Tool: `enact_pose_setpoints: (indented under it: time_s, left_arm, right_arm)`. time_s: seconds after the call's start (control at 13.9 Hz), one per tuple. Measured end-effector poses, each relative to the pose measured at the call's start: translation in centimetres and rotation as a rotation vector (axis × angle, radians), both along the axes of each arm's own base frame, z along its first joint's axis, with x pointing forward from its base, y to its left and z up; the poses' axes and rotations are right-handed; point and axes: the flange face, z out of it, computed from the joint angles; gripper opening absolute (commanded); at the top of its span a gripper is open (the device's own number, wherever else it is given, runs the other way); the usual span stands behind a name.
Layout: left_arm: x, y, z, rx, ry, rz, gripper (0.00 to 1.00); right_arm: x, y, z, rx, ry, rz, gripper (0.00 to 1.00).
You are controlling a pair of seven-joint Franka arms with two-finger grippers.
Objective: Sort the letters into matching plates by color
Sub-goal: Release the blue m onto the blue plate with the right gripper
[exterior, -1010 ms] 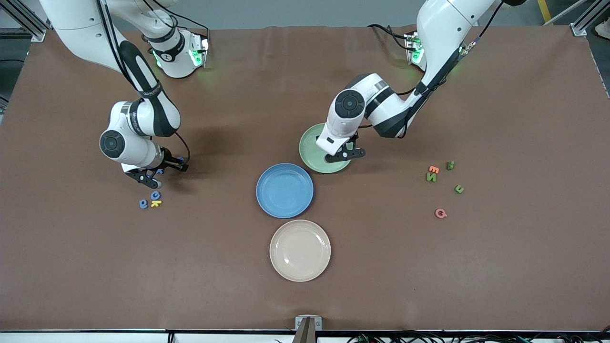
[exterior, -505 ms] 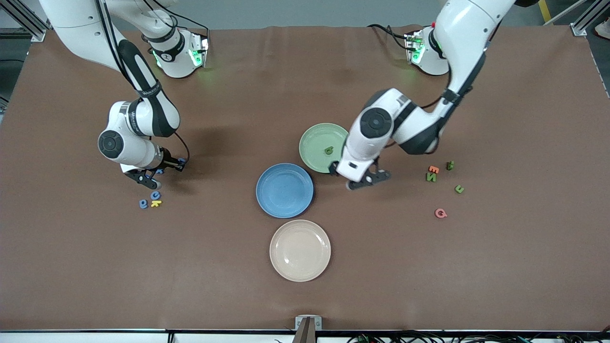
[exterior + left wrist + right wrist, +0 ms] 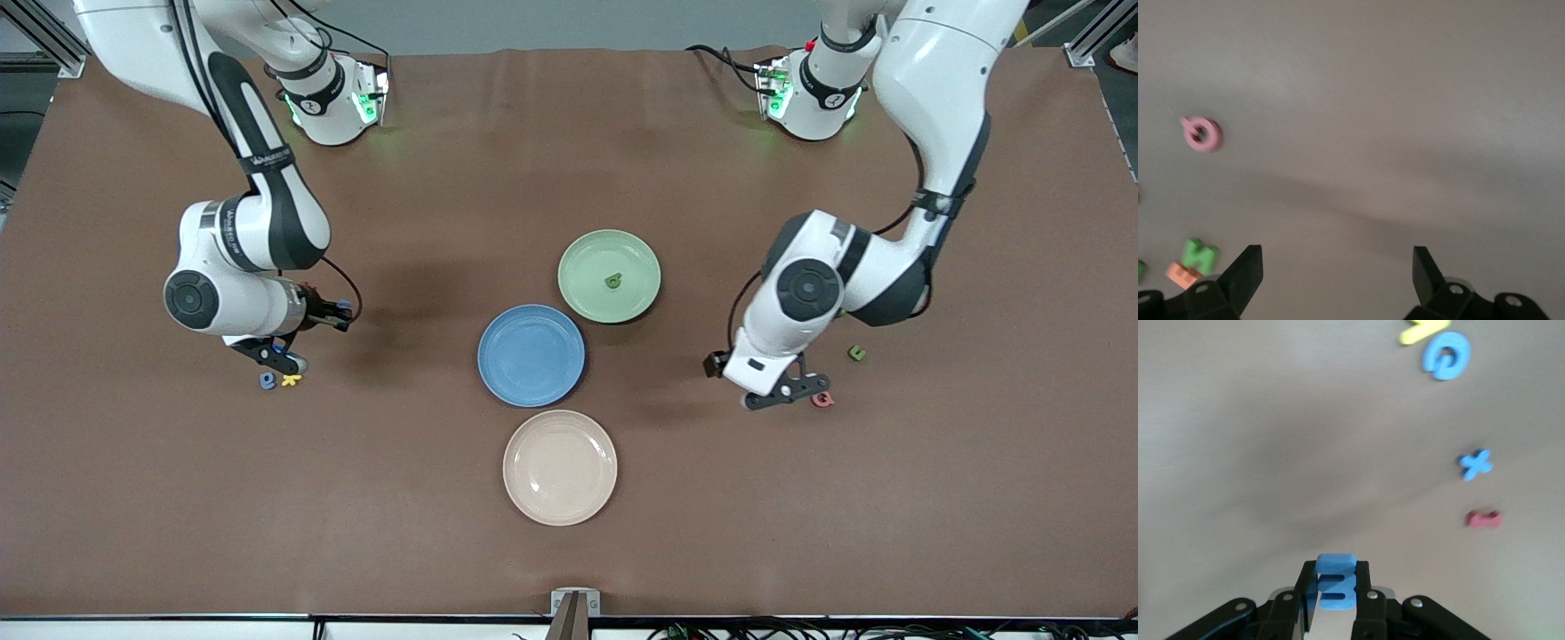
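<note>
Right claw [image 3: 1336,603] is pinching a blue letter [image 3: 1335,581] upright above the brown surface [image 3: 444,551]; left claw [image 3: 1337,280] is hanging spread beside the pink letter [image 3: 1202,133].

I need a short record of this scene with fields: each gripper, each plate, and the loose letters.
left gripper: open, empty, over bare table beside the pink letter
right gripper: shut on a blue letter, above the table by the yellow letter
green plate: holds one green letter
blue plate: no letter in it
beige plate: no letter in it
loose letters, left arm's end: pink, green, orange
loose letters, right arm's end: blue, yellow, red
</note>
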Motion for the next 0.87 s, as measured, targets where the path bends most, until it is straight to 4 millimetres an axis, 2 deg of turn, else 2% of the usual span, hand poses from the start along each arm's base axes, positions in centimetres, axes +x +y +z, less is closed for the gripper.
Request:
enact_pose_setpoints:
  time_s: [0.22, 0.29, 0.43, 0.5, 0.65, 0.87]
  left_arm:
    - [1.6, 4.6, 0.0, 0.000, 0.005, -0.057, 0.94]
    - [2.0, 6.1, 0.1, 0.000, 0.007, -0.079, 0.93]
    - [2.8, 9.0, 0.1, 0.000, 0.012, -0.124, 0.91]
    - [3.1, 10.8, 0.1, -0.001, 0.018, -0.150, 0.90]
    - [3.5, 14.3, -0.2, -0.001, 0.033, -0.177, 0.88]
    - [3.2, 18.2, -1.2, -0.005, 0.061, -0.200, 0.85]
  right_arm:
    - [0.3, 9.6, 3.8, 0.015, -0.063, -0.049, 0.10]
    - [0.2, 12.3, 4.4, 0.042, -0.067, -0.063, 0.10]
    - [0.2, 16.6, 3.9, 0.082, -0.061, -0.096, 0.10]
    - [0.5, 18.4, 3.1, 0.082, -0.065, -0.111, 0.11]
    - [1.0, 20.8, 1.3, 0.079, -0.086, -0.125, 0.11]
    - [1.1, 22.3, -1.4, 0.076, -0.107, -0.127, 0.11]
